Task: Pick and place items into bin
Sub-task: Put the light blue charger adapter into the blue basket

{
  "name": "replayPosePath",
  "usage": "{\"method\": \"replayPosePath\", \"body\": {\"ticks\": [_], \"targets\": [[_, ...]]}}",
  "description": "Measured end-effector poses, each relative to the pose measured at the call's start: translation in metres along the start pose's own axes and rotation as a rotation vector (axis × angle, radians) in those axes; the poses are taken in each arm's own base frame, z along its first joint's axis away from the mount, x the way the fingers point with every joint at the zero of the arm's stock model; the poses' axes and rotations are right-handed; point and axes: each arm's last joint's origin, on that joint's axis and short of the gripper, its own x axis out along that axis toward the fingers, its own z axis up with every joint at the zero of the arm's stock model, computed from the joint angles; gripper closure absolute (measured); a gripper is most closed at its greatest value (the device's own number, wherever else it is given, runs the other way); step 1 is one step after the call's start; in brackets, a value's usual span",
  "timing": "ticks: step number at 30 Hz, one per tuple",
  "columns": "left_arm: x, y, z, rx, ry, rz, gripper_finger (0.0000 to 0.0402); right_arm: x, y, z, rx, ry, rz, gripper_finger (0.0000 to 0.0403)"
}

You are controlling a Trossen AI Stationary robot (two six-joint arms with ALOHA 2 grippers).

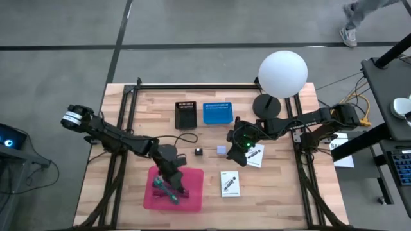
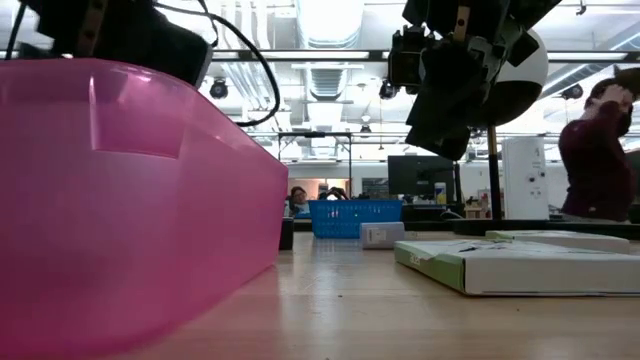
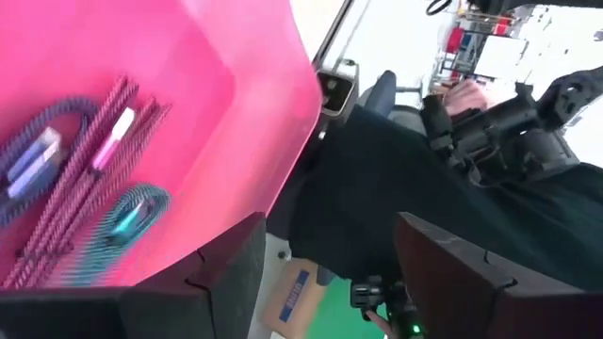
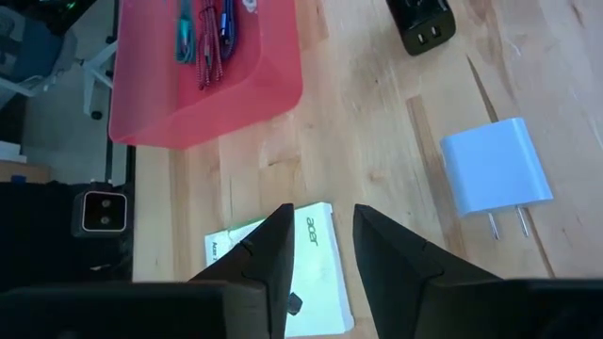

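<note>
The pink bin lies near the table's near edge. In it lie a purple strap, a maroon cable and a teal cable. My left gripper hovers open over the bin, holding nothing. My right gripper hangs open above the table, over a white printed card. The lavender cube, a plug adapter, and the black cube lie flat on the wood. A second white card lies by the right gripper. No grey metal piece shows.
A black basket and a blue basket stand toward the far edge. A lamp with a white globe rises from a black base at the far right. A person stands beyond the table. Bare wood lies between the bin and the cards.
</note>
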Motion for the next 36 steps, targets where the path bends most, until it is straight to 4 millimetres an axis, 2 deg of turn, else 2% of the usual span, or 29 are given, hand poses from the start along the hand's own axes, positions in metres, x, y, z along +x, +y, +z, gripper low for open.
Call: {"method": "replayPosePath", "body": {"ticks": [6, 14, 18, 22, 28, 33, 36], "targets": [[-0.007, -0.006, 0.013, 0.117, -0.099, -0.038, 0.0182, 0.000, 0.000, 0.000, -0.001, 0.000, 0.000, 0.0299], [-0.019, -0.024, 0.030, 0.514, -0.412, -0.118, 0.0182, 0.000, 0.000, 0.000, 0.027, 0.000, -0.001, 0.0307], [-0.026, -0.030, 0.033, 0.687, -0.608, -0.060, 0.0182, 0.000, 0.000, 0.000, 0.089, 0.000, -0.001, 0.0316], [-0.037, -0.036, 0.034, 0.826, -0.820, 0.071, 0.0182, 0.000, 0.000, 0.000, 0.137, 0.001, -0.002, 0.0325], [-0.061, -0.050, 0.026, 0.993, -1.068, 0.230, 0.0182, -0.004, 0.000, -0.001, 0.190, -0.026, -0.051, 0.0338], [-0.087, -0.065, 0.010, 1.128, -1.173, 0.250, 0.0186, -0.015, 0.005, 0.008, 0.128, -0.180, -0.117, 0.0344], [-0.105, -0.070, 0.000, 1.182, -1.225, 0.250, 0.0203, -0.022, 0.012, 0.017, 0.052, -0.306, -0.104, 0.0344]]}}
